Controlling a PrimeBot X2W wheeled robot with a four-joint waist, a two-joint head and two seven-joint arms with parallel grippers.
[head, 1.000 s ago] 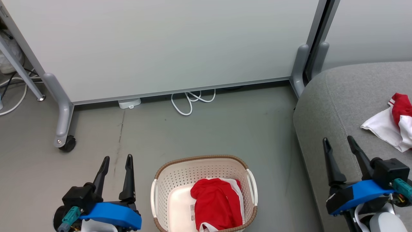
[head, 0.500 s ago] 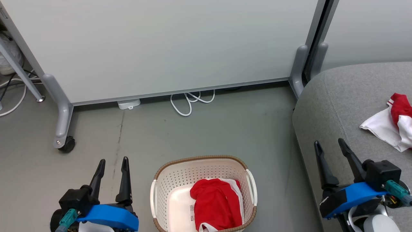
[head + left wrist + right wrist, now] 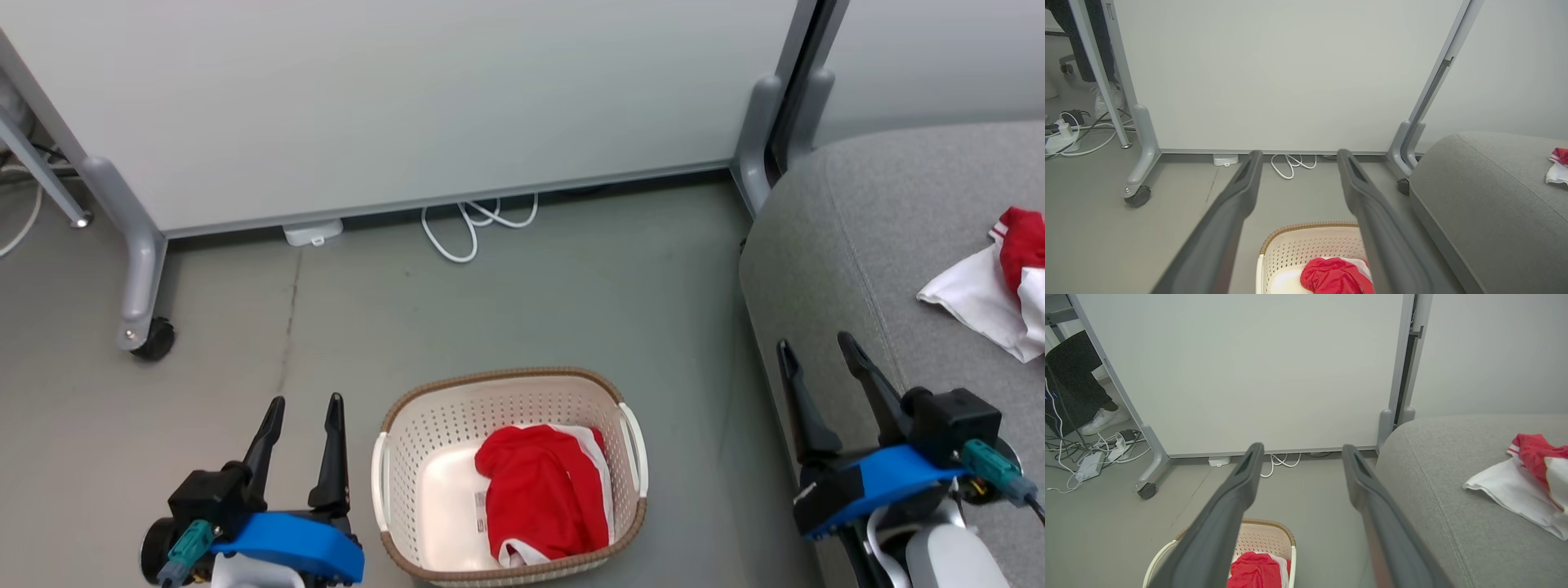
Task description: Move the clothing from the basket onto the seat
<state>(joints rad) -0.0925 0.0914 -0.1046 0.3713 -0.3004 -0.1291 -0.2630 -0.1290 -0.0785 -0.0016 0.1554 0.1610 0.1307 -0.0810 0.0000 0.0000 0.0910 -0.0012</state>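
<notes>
1. Basket [image 3: 490, 412] first, as my landmark: cream and perforated, with a brown woven-look rim and white side handles, it stands on the grey floor [image 3: 571, 310].
2. Inside it a red garment [image 3: 543, 498] with a white panel lies bunched in the half nearer the seat, leaving the other half of the bottom bare.
3. On that bare bottom, at the garment's edge, sits a label sticker [image 3: 480, 510]. Its print is too small for me to read.
4. My left gripper [image 3: 305, 400] hovers just beside the basket, on the side away from the seat. Its two dark fingers are spread apart with nothing between them.
5. My right gripper [image 3: 815, 340] hangs on the basket's other side, by the near edge of the seat [image 3: 857, 245]. Its fingers are likewise parted and hold nothing.
6. The seat is a large grey woven cushion with a stitched seam, beside the basket with a strip of floor between them.
7. A red-and-white garment [image 3: 992, 286] lies on the seat, well apart from the basket.
8. Beyond the basket stands a pale partition panel [image 3: 408, 106] on grey legs, with a white cable [image 3: 469, 233] looped on the floor at its foot.
</notes>
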